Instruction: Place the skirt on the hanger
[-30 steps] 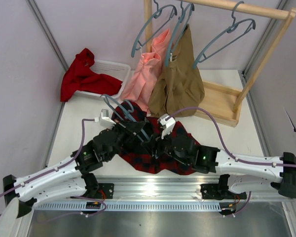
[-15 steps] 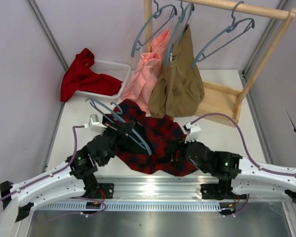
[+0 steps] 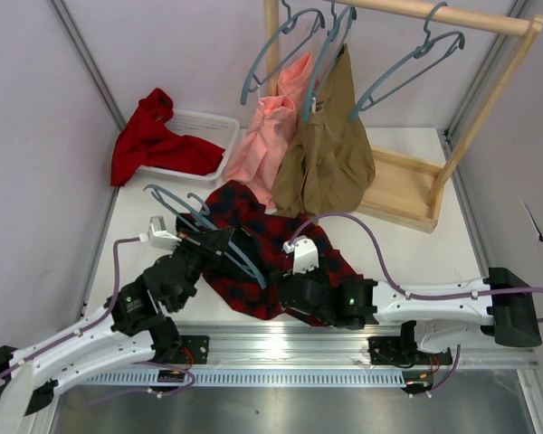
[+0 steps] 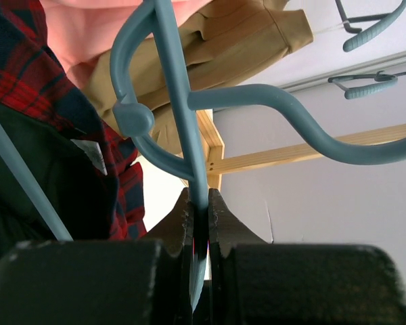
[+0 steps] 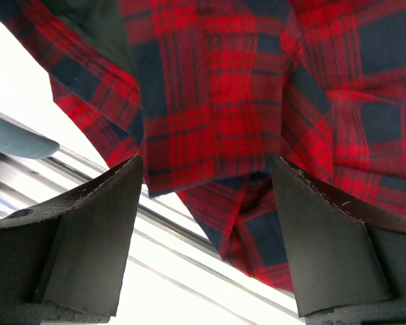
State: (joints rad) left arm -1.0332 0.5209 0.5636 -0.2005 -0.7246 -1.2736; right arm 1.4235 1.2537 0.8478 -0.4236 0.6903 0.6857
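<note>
Seemingly barely begun: no threading of the skirt (image 3: 285,240) onto the hanger (image 4: 178,101) yet. Heaped on the table (image 3: 425,253) between both arms, soft, creased red-and-black tartan with dark lining. Thin, smooth blue-grey plastic, curved hook, pinched tight in the left gripper (image 4: 199,203). Spread wide over the cloth, right gripper (image 5: 206,166), gripping nothing.

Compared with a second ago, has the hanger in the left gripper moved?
Yes. In the top view the hanger, clamped in the left gripper, has shifted left, away from the wooden rack base and toward the table's left edge.
</note>
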